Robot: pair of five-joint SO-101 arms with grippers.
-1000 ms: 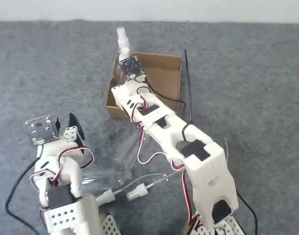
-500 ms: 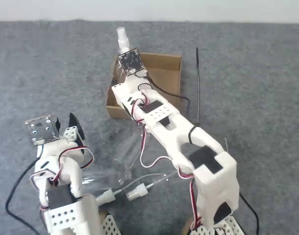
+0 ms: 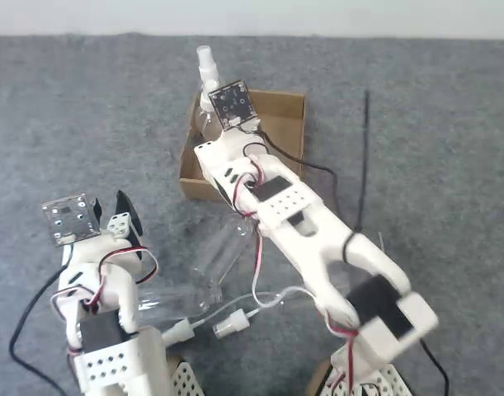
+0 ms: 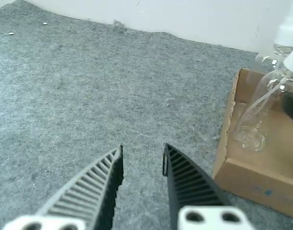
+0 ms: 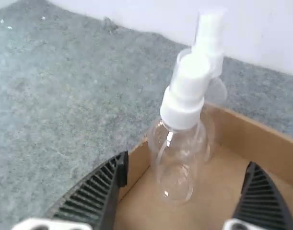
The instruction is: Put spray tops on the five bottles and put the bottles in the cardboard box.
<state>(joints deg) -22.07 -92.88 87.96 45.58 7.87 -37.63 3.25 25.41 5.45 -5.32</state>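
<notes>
Two clear bottles with white spray tops stand upright in the far left corner of the cardboard box point(image 5: 261, 139), the front bottle point(image 5: 179, 158) partly hiding the one behind point(image 5: 208, 28). My right gripper point(image 5: 184, 167) hangs open over that corner, its black fingers point(image 5: 100, 189) spread wide to either side of the front bottle without touching it. From above, the bottles point(image 3: 208, 78) rise at the box point(image 3: 276, 140) beside my right arm point(image 3: 268, 190). My left gripper point(image 4: 142, 158) is open over bare carpet, near the table's front left.
A capless clear bottle point(image 3: 221, 252) lies on the carpet between the arms, another one point(image 3: 173, 297) nearer the left arm's base. Two loose spray tops with tubes point(image 3: 233, 323) point(image 3: 177, 332) lie by the front edge. A black cable point(image 3: 363, 157) runs right of the box.
My right arm's elbow and rear links have swung right and down in the high view, and its wrist has shifted slightly right over the box. The left arm has not moved.
</notes>
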